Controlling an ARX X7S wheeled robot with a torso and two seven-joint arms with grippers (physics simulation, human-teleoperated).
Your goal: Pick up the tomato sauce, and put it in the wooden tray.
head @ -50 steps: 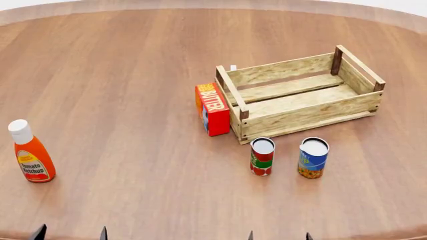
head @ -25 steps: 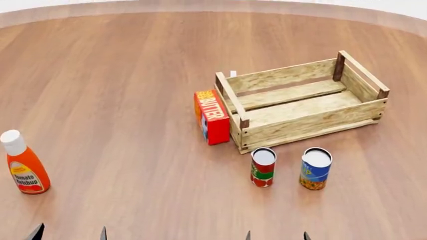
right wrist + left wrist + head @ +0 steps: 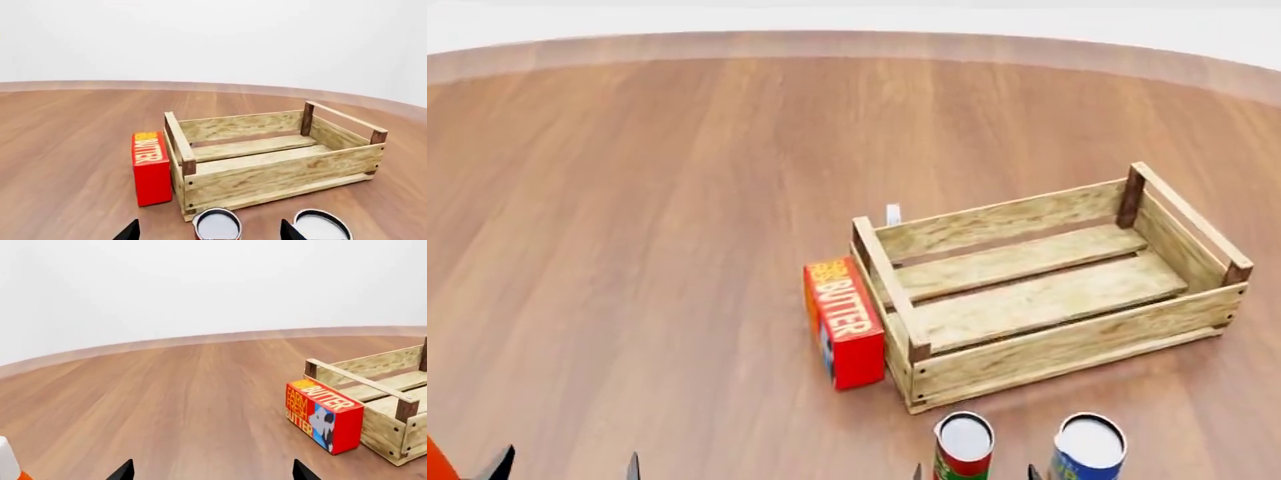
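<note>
The tomato sauce (image 3: 964, 445), a small red can with a green band and a whitish top, stands upright at the head view's bottom edge, just in front of the wooden tray (image 3: 1068, 345). In the right wrist view the can's top (image 3: 217, 225) sits between my right gripper's (image 3: 209, 233) wide-open fingertips (image 3: 130, 231), with the tray (image 3: 280, 175) behind it. My right gripper (image 3: 977, 473) holds nothing. My left gripper (image 3: 212, 473) is open and empty over bare table, and shows at the head view's bottom left (image 3: 567, 468).
A blue-and-yellow can (image 3: 1089, 447) stands right of the tomato sauce. A red butter box (image 3: 843, 322) leans against the tray's left end. An orange ketchup bottle (image 3: 435, 462) barely shows at the bottom left. A small white object (image 3: 893, 214) sits behind the tray.
Everything has slid down in the head view: both cans went from mid-frame to the bottom edge, and the ketchup bottle has almost left the picture. The fingertips stay in place, open.
</note>
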